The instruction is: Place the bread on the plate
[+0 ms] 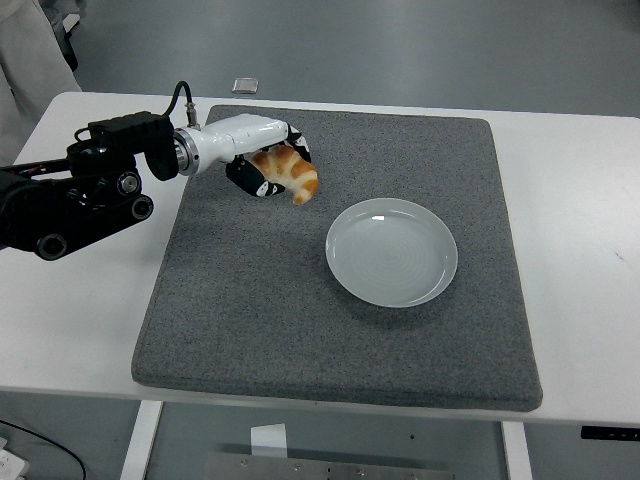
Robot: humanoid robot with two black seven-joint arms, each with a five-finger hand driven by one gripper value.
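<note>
the left robot hand (268, 172) has its fingers curled around the bread (290, 172), held above the mat, left of the plate (391, 251). it looks light, soft, crushable; a gentle mid-body grip suits it.

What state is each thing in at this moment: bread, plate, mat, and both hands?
Bread: gripped in the left hand, over the mat's far left part, not on the plate.
Left hand: fingers curled around the bread.
Plate: empty, flat on the mat, right of the bread.
Grey mat: flat on the white table.
Right hand: out of view.
</note>
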